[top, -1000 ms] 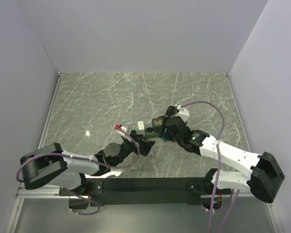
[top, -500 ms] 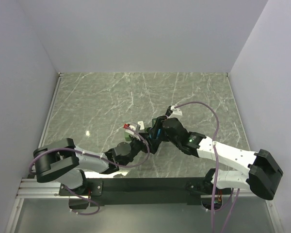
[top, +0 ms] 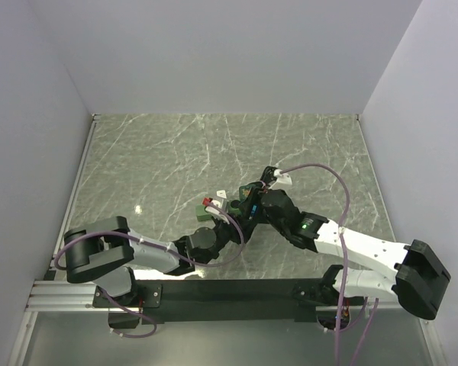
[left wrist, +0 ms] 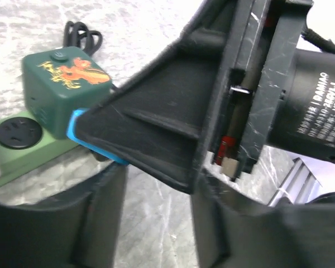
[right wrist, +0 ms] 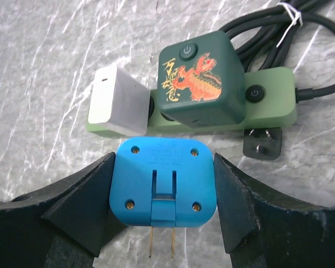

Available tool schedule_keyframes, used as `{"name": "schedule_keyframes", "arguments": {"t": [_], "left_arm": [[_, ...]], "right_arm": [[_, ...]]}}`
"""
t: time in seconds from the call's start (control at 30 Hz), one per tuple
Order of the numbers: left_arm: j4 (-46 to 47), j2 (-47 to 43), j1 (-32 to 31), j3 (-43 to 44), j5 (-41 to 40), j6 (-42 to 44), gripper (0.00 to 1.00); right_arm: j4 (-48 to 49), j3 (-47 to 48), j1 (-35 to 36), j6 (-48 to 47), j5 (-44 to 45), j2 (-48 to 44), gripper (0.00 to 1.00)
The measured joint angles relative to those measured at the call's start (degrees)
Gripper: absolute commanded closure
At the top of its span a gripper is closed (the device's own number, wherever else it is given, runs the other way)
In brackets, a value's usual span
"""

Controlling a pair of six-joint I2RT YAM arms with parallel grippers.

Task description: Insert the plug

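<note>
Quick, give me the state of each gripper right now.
Left gripper: open, holding nothing.
Right gripper: closed on the blue plug.

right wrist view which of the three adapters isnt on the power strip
The blue adapter, clamped in the right gripper with both prongs bare; the white adapter and the dark green dragon cube sit on the light green strip.

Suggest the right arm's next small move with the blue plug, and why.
Probably turn the right gripper so the blue plastic plug's two brass prongs face the pale green power strip. They point away from it, while the round black socket beside the dark green cube looks free.
</note>
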Motion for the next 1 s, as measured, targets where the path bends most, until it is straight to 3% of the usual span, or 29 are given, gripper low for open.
{"name": "schedule_keyframes", "arguments": {"t": [0.13, 0.3, 0.37, 0.57, 1.0], "left_arm": [[-0.1, 0.4, -0.4, 0.1, -0.2, -0.8, 0.69], [0.3, 0.4, -0.5, 0.2, -0.3, -1.5, 0.71], [-0.9, 0.5, -0.3, 0.2, -1.9, -1.6, 0.7], [-2.6, 0.5, -0.5, 0.1, -4.1, -2.6, 0.54], [-4.0, -3.8, -0.5, -7.0, -6.4, -4.2, 0.53]], "right_arm": [[1.2, -0.6, 0.0, 0.0, -0.1, -0.9, 1.0], [2.3, -0.8, 0.0, -0.2, -0.6, -1.7, 1.0], [2.3, -0.8, 0.4, -0.2, -1.5, -2.1, 1.0], [2.6, -1.2, 0.8, 0.0, -1.2, -2.6, 1.0], [-0.7, 0.2, 2.7, 0.7, 3.4, 5.1, 1.0]]}}
